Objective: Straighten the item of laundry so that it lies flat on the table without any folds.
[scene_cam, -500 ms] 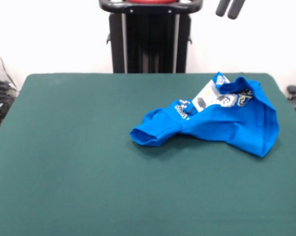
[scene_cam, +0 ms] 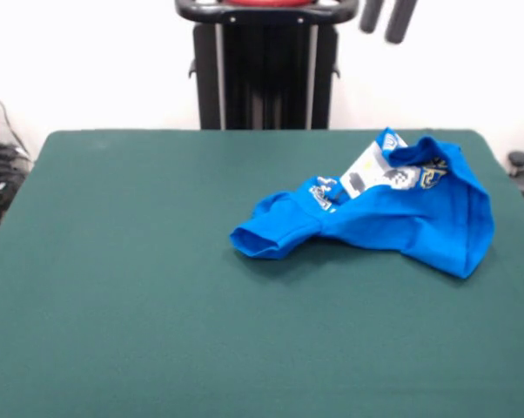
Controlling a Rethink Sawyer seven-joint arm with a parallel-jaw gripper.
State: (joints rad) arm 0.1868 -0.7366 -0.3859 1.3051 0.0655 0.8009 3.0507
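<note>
One blue T-shirt (scene_cam: 393,218) lies crumpled on the green table (scene_cam: 140,287), right of centre toward the far edge, its white graphic partly hidden by folds. Beyond, the gripper (scene_cam: 386,17) is cropped at the top edge; two fingers (scene_cam: 400,21) hang narrowly apart, holding nothing.

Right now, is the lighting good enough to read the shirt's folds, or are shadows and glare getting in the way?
Front view: light is even and soft, with no glare on the table. The T-shirt throws only a thin dark shadow along its near edge, so its bunched folds read clearly. The white wall behind is bright and washed out. The gripper at the top edge looks slightly soft.
</note>
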